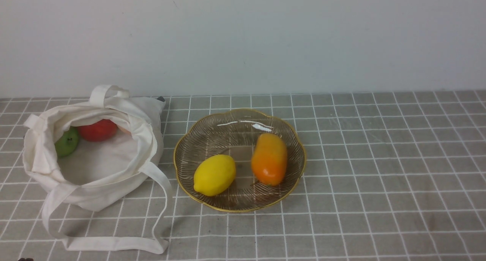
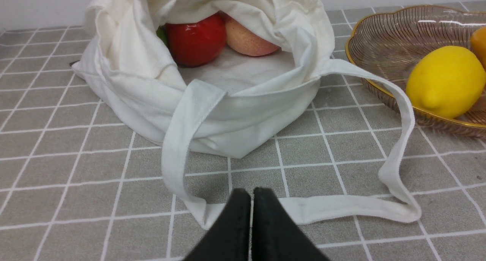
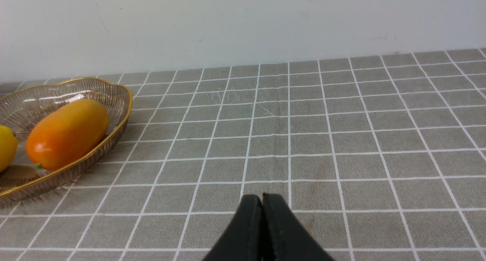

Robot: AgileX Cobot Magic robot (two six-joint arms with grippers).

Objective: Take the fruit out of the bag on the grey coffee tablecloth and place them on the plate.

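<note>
The off-white cloth bag (image 1: 95, 170) lies open at the left on the grey checked tablecloth (image 1: 379, 158). Inside it are a round red fruit (image 1: 98, 130) and a green apple (image 1: 67, 141). The left wrist view shows the bag (image 2: 235, 113), the red fruit (image 2: 195, 39) and a pale peach fruit (image 2: 248, 39). The ribbed glass plate (image 1: 182, 147) holds a yellow lemon (image 1: 214, 174) and an orange-yellow mango (image 1: 269, 158). My left gripper (image 2: 251, 194) is shut and empty, over the bag's strap (image 2: 341, 209). My right gripper (image 3: 262, 200) is shut and empty, over bare cloth.
A pale wall (image 1: 243, 37) runs along the back of the table. The bag's long strap (image 1: 110, 244) loops over the cloth near the front edge. Neither arm shows in the front view.
</note>
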